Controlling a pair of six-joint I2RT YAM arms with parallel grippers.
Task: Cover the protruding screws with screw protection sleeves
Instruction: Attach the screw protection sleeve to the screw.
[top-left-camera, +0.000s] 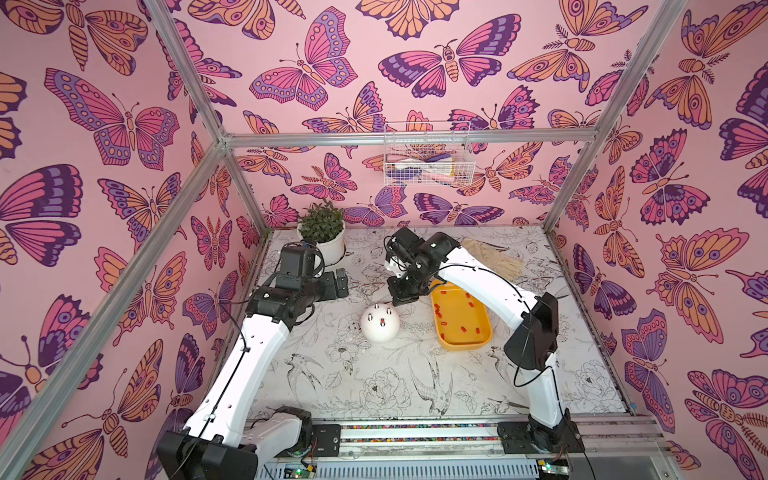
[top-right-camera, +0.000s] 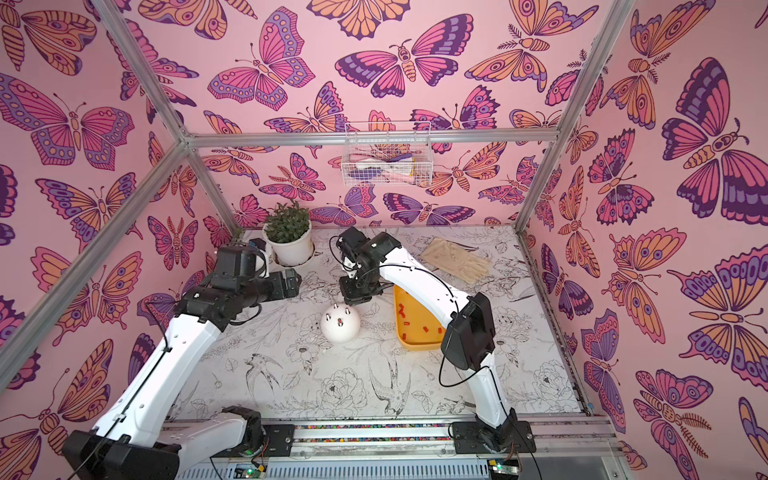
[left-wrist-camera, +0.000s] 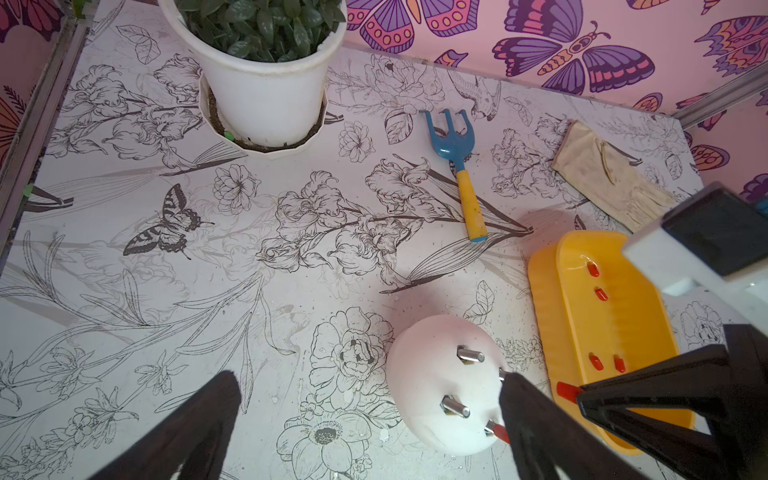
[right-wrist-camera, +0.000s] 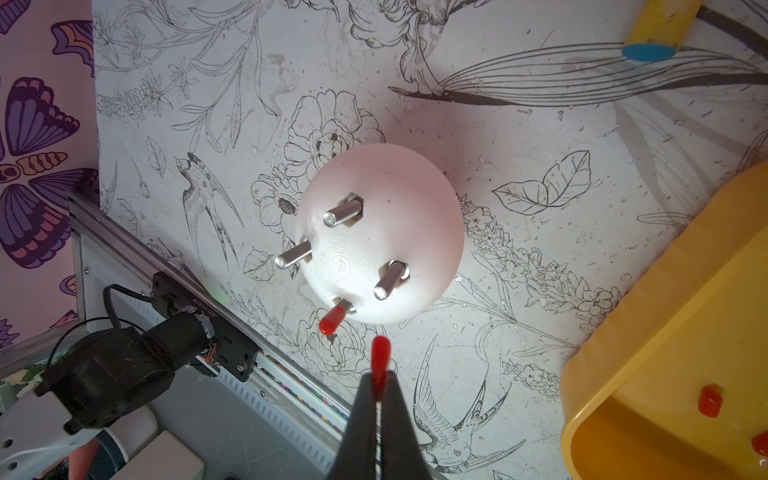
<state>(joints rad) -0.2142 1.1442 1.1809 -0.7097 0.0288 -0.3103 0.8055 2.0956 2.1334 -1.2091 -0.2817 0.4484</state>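
Observation:
The white dome (right-wrist-camera: 380, 232) stands on the table, in both top views (top-left-camera: 380, 323) (top-right-camera: 340, 327). Three protruding screws are bare, such as the stud (right-wrist-camera: 343, 211); a fourth wears a red sleeve (right-wrist-camera: 332, 321). My right gripper (right-wrist-camera: 379, 380) hovers just above and behind the dome (top-left-camera: 400, 300), shut on another red screw protection sleeve (right-wrist-camera: 380, 357), whose tip points at the dome. My left gripper (left-wrist-camera: 370, 386) is open and empty, raised left of the dome (top-left-camera: 341, 282). Several loose sleeves (left-wrist-camera: 593, 270) lie in the yellow tray (top-left-camera: 465, 344).
A potted plant (top-left-camera: 322, 237) stands at the back left. A blue and yellow hand rake (left-wrist-camera: 459, 162) lies behind the dome. A beige glove (top-left-camera: 494, 257) rests at the back right. A wire basket (top-left-camera: 426, 160) hangs on the back wall.

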